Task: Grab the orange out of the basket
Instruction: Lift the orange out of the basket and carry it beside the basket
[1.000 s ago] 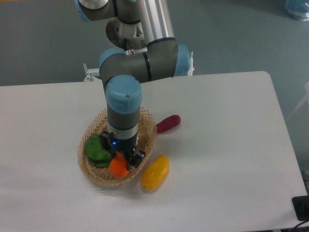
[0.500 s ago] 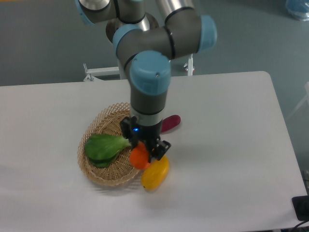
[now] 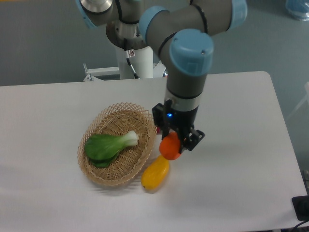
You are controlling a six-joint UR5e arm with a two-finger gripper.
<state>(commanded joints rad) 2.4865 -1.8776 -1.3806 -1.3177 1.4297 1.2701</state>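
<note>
A white worktop [image 3: 231, 106] with rounded corners fills the scene, set against a grey-green floor, with my arm's base standing just beyond its far edge. My gripper [image 3: 173, 145] hangs over the middle of the worktop, pointing down, its two dark fingers clamped on the orange [image 3: 170, 146]. The small glossy fruit is in my grasp, outside the basket [image 3: 104, 173] and to the right of its rim, raised above the surface. A blue light glows on the gripper's body just above the fingers.

The basket, an oval of light tan wicker with an open lattice rim, sits left of centre on the worktop, nearer the far edge than the front one. Inside it lies a leafy green vegetable [image 3: 107, 145] with a pale stalk end turned toward the basket's right side.

A yellow mango-like fruit [image 3: 155, 172] lies on the worktop just outside the basket's front right rim, touching it or very nearly so; I cannot tell which. It sits directly below the orange as the camera sees it, the orange's lower edge overlapping its upper tip in the view. Whether the two touch cannot be judged from this angle.

At the worktop's front right corner, a dark object [image 3: 301, 207] pokes into the view, too cropped to identify.
</note>
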